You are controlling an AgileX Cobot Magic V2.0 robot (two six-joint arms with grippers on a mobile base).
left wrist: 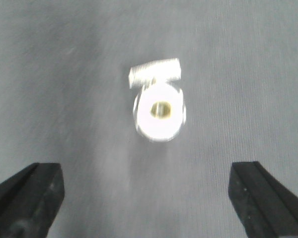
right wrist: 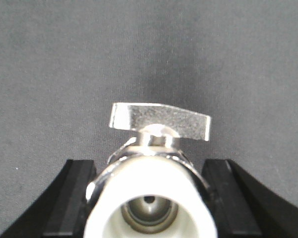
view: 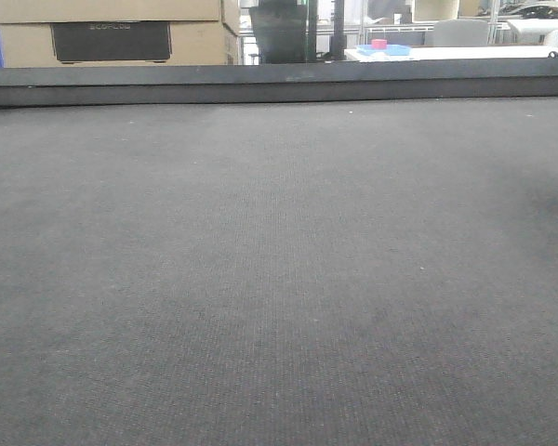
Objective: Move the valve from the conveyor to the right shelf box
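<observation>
Right gripper (right wrist: 150, 168): fingers clamped either side of valve (right wrist: 151, 191) body, above conveyor (view: 279, 279). Left gripper (left wrist: 145, 171): spread wide over conveyor, second valve (left wrist: 159, 111) lying loose on it. Lift straight off conveyor; grip body only, clear of handle (right wrist: 160, 121).

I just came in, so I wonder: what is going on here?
The right pincer is shut on a white-ended metal valve with a flat silver handle, over the dark grey woven conveyor belt. The left pincer hangs open over a second, blurred valve lying on that belt.
</observation>
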